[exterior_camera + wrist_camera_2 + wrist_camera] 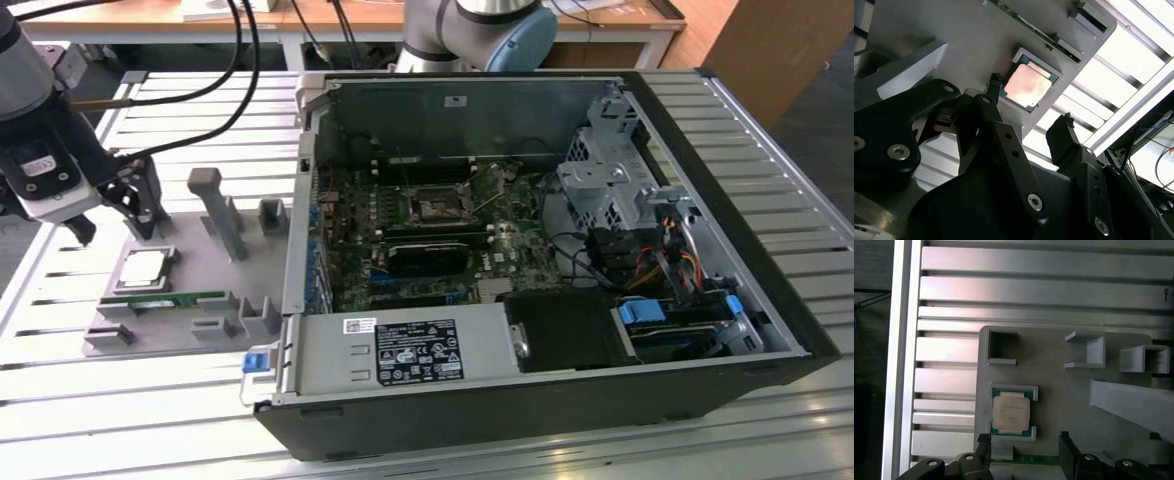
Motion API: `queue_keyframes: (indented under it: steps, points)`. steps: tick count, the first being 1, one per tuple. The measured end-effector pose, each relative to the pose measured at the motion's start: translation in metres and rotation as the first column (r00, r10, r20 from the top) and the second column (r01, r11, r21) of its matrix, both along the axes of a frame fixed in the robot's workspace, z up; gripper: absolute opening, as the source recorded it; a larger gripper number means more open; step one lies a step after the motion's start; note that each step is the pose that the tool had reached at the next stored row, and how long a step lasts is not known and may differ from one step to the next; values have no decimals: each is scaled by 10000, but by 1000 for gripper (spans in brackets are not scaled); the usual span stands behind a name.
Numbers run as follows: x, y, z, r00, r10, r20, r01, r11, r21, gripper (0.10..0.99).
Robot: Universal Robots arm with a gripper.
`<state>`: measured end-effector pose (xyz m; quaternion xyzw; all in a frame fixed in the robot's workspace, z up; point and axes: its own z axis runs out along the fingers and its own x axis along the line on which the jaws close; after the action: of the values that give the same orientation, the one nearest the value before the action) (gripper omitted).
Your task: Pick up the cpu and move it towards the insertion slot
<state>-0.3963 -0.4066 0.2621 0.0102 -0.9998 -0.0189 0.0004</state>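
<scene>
- Noted gripper [111, 218] at the exterior view's left, jaws spread wide, holding nothing.
- Found the cpu [144, 268] just below, seated in grey holder plate [200, 255]: flat silvery square, pale-green rim.
- Confirmed untouched in both wrist views.
- Located the insertion slot [438, 207] mid-frame in the exterior view, inside computer case [534, 410], well apart.

Gripper [110, 222] pointing down, 2 black fingers [995, 85] spread wide apart.

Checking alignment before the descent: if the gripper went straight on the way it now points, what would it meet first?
Most likely the cpu, seated in the grey holder, which lies ahead of the open gripper, roughly between its jaws; depth is unclear.
</scene>
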Motion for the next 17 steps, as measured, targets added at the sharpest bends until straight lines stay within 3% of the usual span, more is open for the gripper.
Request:
queue_keyframes:
  steps: [6,8,10,11,17]
  points:
    - [0,-6,-26,10000,0,-1,0,10000,-1,655]
    - [0,-6,-38,10000,-1,0,1,10000,-5,769]
    - [0,-6,-54,10000,0,-2,0,10000,-13,769]
    - [0,-6,-66,10000,0,-1,0,10000,-14,835]
    - [-7,-6,-169,10000,9,3,-9,10000,-14,835]
